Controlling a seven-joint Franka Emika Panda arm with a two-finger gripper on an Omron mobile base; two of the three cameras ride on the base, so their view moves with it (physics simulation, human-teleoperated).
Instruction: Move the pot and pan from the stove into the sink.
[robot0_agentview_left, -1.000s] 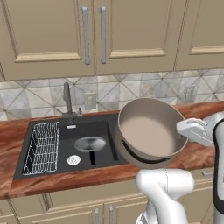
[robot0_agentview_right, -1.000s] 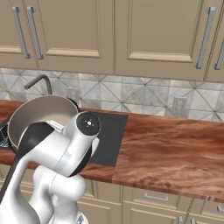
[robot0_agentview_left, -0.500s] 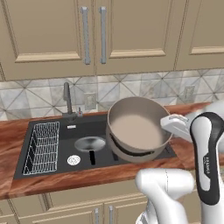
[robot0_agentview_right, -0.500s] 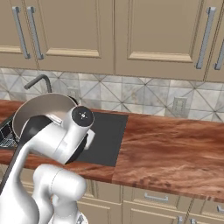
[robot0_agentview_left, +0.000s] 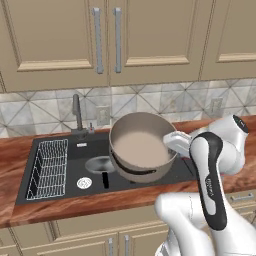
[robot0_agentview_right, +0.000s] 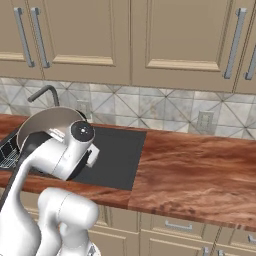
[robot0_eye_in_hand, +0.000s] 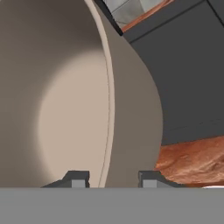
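— Pot (robot0_agentview_left: 141, 146), where is it being now?

— It is hanging in the air over the right part of the sink (robot0_agentview_left: 60, 187), tilted so its open beige inside is facing us. The gripper (robot0_eye_in_hand: 110, 178) is pinching its wall at the rim, one fingertip (robot0_eye_in_hand: 77, 179) inside and the other outside.

— And the pan (robot0_agentview_left: 100, 165)?

— It is lying inside the basin, just left of the pot, black handle pointing toward us. The wire rack (robot0_agentview_left: 48, 168) is sitting at the left end, the faucet (robot0_agentview_left: 77, 113) is standing behind.
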